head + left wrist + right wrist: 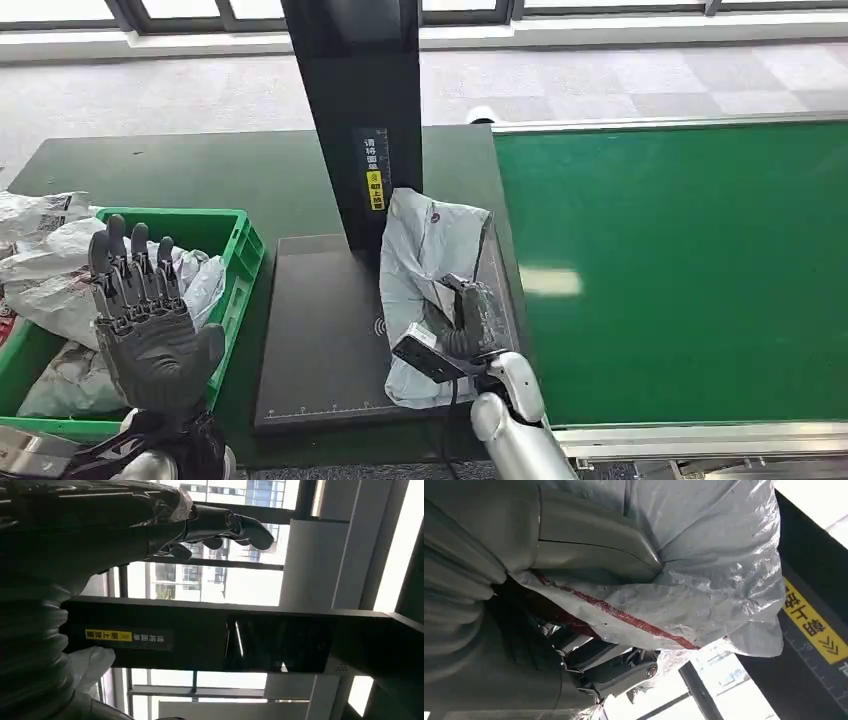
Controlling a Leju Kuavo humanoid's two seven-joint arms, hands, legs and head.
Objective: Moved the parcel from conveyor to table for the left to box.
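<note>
Grey plastic is what your right hand [462, 322] has hold of: the parcel [425, 270], a crumpled mailer bag, lies on the dark scanner plate [320, 340] on the table [200, 175], just right of the black upright post [355, 110] with its yellow label [375, 190]. The fingers are closed over the bag's near end, and from the right wrist view you can see the thumb [589, 540] pressed against the film, with a red strip [624, 617] running along the bag below it. The bag's far end rests against the post.

Your left hand [145, 310] is raised at the near left with its fingers straight and slightly apart, holding nothing. It sits in front of the green crate [240, 250], which stands on the left of the table and already holds several pale bags [50, 280]. From the left wrist view you can see the fingers [240, 527] reaching out above the post, windows behind them.

To the right of the table, the green conveyor belt [680, 270] runs alongside, edged by a silver rail [700, 440] on the near side.
</note>
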